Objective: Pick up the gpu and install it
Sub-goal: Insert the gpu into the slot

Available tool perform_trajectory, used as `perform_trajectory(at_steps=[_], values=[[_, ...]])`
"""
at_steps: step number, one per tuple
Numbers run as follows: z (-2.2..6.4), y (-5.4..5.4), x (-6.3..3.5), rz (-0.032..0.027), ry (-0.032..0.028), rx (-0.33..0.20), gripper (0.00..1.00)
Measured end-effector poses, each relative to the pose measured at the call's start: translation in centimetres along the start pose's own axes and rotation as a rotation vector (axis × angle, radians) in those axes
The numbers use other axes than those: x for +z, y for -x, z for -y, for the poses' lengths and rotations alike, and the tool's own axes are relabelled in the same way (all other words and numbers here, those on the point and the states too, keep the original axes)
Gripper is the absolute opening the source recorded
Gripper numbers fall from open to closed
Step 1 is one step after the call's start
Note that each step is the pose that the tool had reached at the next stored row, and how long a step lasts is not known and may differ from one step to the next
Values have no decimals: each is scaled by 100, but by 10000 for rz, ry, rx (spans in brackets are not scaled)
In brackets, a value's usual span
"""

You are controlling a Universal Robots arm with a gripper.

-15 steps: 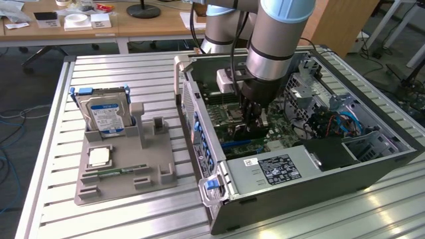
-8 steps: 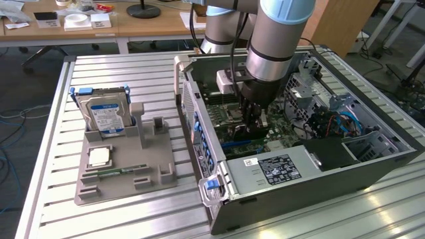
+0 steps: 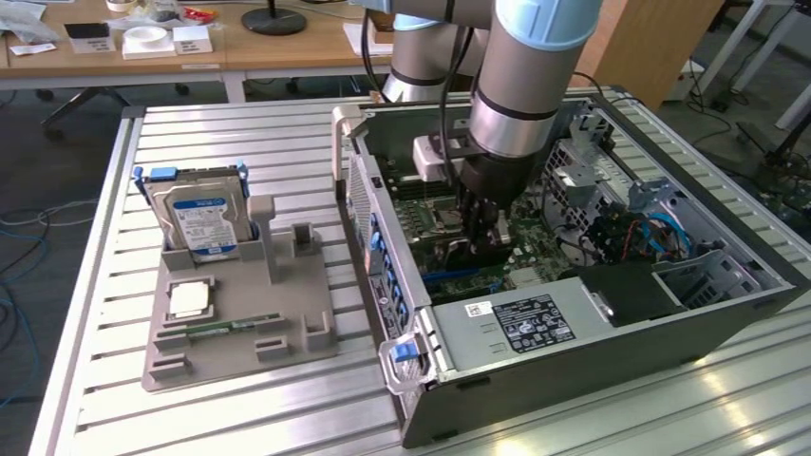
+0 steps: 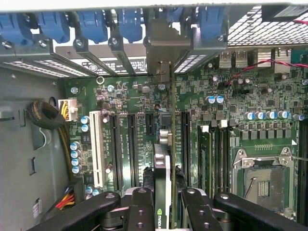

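My gripper [image 3: 483, 237] reaches down into the open computer case [image 3: 659, 323], over the motherboard [image 3: 438, 204]. It is shut on the gpu [image 4: 162, 178], which the wrist view shows edge-on as a thin dark card between the black fingers [image 4: 140, 209]. The card stands upright over the black expansion slots [image 4: 131, 149], and its metal end bracket [image 4: 163, 55] rests against the case's rear slot openings. Whether the card's edge sits in a slot is hidden. In the exterior view the gpu [image 3: 502, 233] shows as a dark, broad slab below the fingers.
Left of the case, a grey holder [image 3: 235, 328] carries a hard drive [image 3: 203, 223] with a blue-white label, a processor [image 3: 190, 299] and a green memory stick [image 3: 228, 326]. Inside the case are a white slot [image 4: 97, 149], a processor socket [image 4: 262, 180], blue bracket latches [image 4: 91, 24] and the power supply [image 3: 538, 323].
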State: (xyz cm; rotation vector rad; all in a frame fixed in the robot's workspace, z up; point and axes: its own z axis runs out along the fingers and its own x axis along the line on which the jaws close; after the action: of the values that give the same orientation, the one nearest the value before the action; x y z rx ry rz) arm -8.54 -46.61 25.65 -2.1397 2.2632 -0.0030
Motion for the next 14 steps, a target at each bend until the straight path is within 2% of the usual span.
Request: perform_trajectory(at_steps=[14], values=[[-2, -1, 63, -1, 0, 0, 27]])
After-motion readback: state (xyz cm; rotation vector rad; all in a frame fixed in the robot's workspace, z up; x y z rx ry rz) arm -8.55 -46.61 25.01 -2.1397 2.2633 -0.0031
